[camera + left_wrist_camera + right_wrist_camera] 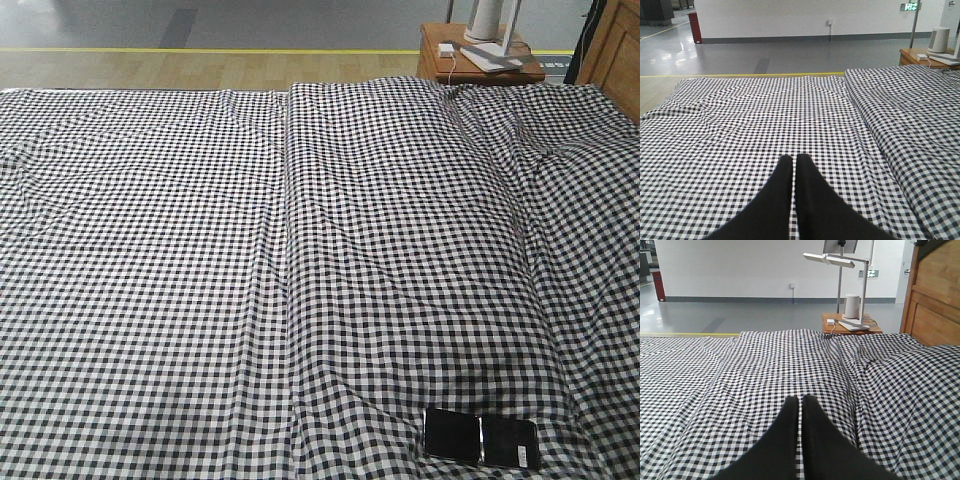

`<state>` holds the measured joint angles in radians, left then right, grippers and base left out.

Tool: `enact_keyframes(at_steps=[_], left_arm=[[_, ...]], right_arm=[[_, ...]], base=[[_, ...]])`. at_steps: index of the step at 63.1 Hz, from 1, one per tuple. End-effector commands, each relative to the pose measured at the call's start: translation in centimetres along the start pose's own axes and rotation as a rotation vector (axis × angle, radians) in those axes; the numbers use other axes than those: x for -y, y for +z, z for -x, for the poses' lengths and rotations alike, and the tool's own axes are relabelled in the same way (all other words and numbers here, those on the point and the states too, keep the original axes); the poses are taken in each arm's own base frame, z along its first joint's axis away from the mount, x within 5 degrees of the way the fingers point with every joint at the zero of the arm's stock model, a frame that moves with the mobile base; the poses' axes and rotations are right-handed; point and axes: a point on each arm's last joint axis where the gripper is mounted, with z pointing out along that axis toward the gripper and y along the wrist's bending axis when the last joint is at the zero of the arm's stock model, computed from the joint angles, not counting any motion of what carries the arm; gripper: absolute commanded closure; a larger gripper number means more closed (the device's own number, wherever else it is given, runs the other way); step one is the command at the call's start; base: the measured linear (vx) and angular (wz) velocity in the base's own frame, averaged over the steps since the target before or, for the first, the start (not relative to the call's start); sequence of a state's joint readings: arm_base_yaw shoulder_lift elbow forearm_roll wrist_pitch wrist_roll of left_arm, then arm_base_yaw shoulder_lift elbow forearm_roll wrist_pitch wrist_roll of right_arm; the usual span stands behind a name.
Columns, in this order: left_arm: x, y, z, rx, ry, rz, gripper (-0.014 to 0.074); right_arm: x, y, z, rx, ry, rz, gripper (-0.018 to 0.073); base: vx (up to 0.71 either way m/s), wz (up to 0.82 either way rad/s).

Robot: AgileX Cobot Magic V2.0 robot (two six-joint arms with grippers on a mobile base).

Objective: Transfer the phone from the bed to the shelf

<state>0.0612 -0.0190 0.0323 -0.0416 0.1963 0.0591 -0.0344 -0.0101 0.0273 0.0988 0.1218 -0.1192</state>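
Lying on bed (200,250), phone (482,439), sticker (522,455) seemingly blurred

Illumination is even, diffuse and bright in all three views. The grey floor (790,55) carries pale patches of reflection. A soft shadow darkens the bed (150,250) cloth just above the phone (482,438), whose glossy face shows faint glare. The left gripper (793,158) and right gripper (800,399) render as featureless black, soft-edged shapes at close range.
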Motion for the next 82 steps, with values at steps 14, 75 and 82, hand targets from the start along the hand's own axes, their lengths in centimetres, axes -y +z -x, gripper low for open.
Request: enact_keyframes(at_steps=[14, 75, 82], left_arm=[[0.0, 0.0, 0.4, 0.071, -0.009, 0.003, 0.0595], [0.0, 0.0, 0.4, 0.071, -0.009, 0.003, 0.0595], [0.0, 0.0, 0.4, 0.071, -0.009, 0.003, 0.0595]], right_arm=[[0.1, 0.0, 0.4, 0.073, -0.013, -0.016, 0.0564], [0.7, -4.6, 18.5, 0.702, 0.0, -0.062, 0.0564], [0.7, -3.0, 21.6, 0.586, -0.003, -0.044, 0.0564]], base=[[0.0, 0.0], [0.0, 0.0], [0.0, 0.0]])
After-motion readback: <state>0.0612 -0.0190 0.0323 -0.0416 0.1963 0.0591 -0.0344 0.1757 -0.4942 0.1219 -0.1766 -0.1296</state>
